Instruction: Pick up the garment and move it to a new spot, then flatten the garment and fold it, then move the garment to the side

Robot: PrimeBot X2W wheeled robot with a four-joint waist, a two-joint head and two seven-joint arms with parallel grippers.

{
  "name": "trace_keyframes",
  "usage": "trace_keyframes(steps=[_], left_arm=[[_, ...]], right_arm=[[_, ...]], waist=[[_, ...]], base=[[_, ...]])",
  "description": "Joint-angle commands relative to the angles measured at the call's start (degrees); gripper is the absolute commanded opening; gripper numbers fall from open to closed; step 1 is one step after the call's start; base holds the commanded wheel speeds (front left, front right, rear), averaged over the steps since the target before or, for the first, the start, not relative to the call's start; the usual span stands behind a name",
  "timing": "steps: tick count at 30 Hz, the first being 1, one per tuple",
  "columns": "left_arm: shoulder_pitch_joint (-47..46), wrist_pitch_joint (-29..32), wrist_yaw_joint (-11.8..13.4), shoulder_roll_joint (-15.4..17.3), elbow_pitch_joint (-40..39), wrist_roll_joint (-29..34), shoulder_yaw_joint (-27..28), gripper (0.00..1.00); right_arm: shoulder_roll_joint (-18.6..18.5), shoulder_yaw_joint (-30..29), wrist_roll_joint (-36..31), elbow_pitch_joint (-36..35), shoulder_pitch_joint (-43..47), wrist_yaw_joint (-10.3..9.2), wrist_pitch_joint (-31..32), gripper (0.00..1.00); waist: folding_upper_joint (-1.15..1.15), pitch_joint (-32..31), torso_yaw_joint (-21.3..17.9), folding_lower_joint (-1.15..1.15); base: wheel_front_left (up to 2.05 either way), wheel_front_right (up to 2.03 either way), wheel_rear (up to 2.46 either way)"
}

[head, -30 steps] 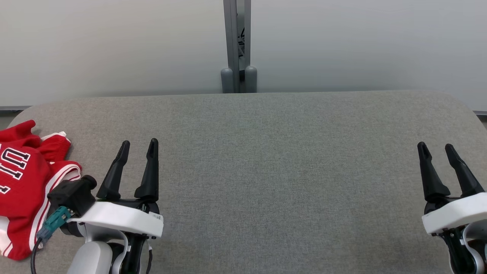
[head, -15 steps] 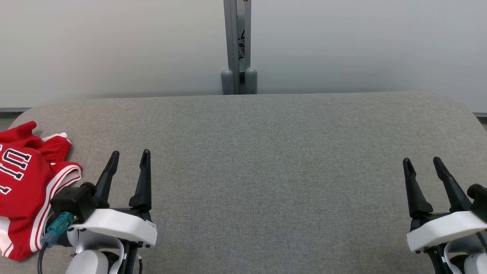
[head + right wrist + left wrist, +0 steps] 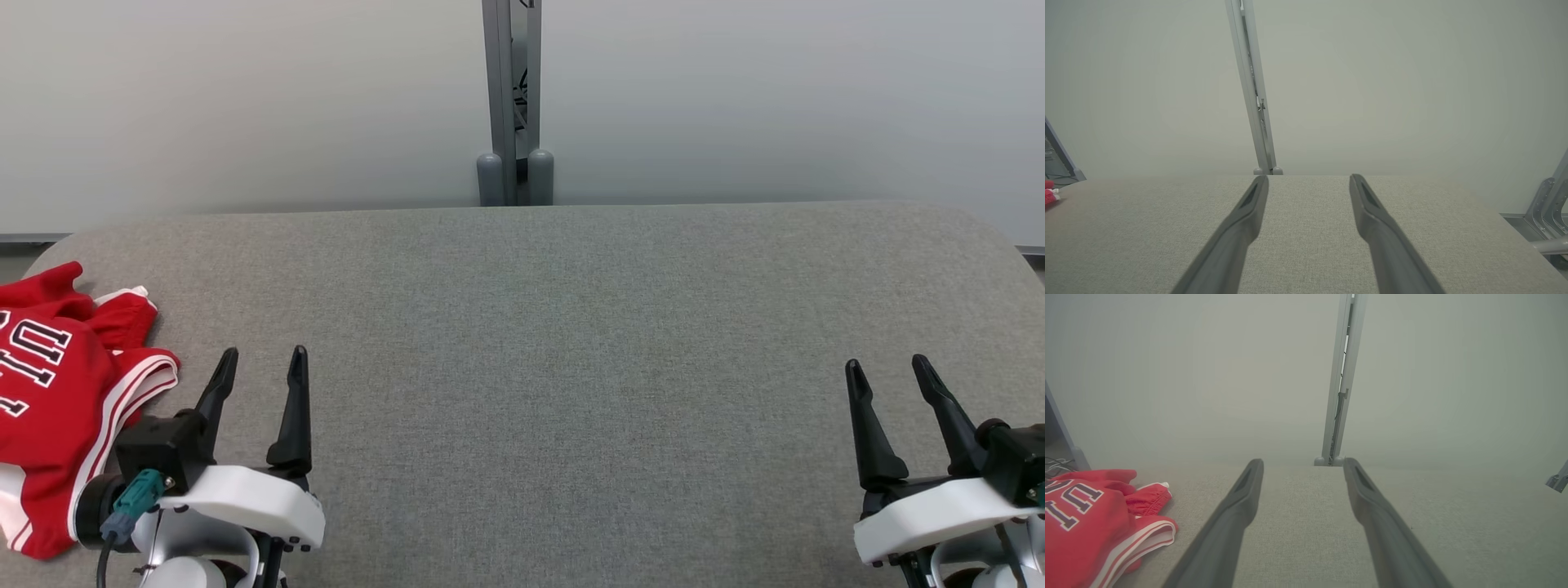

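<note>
Red garment (image 3: 49, 408) crumpled just left of the open left gripper (image 3: 261, 371).

A wide table (image 3: 571, 343) covered in grey woven fabric, with rounded far corners, stands against a pale wall. 1 red garment (image 3: 57, 408) with white striped trim and dark, white-edged letters lies crumpled at its left edge.

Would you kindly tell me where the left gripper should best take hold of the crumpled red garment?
Probably the white-striped hem of the garment, approached from the robot's right by the open left gripper: that edge lies bunched in layers on the table and faces it.
</note>
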Motion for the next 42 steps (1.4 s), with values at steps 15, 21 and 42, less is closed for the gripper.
trace_keyframes(steps=[15,21,42], left_arm=[[2.27,1.17,0.69,-0.91,-1.92,4.92,0.59,1.0],[3.13,2.19,1.25,-0.85,-2.35,6.8,1.02,1.0],[2.9,3.28,0.6,-0.54,-1.39,8.49,0.29,1.0]], right_arm=[[1.38,-1.77,-2.86,-2.1,2.32,0.26,-0.91,1.0],[1.62,-1.43,-4.22,-2.48,3.03,0.26,-0.89,1.0],[1.81,-2.58,-2.44,-1.14,3.66,0.22,-2.03,1.0]], waist=[[0.0,-0.05,-0.23,-0.01],[0.0,-0.22,-0.32,-0.01],[0.0,-0.43,-0.84,-0.01]], base=[[0.0,0.0,0.0],[0.0,0.0,0.0],[0.0,0.0,0.0]])
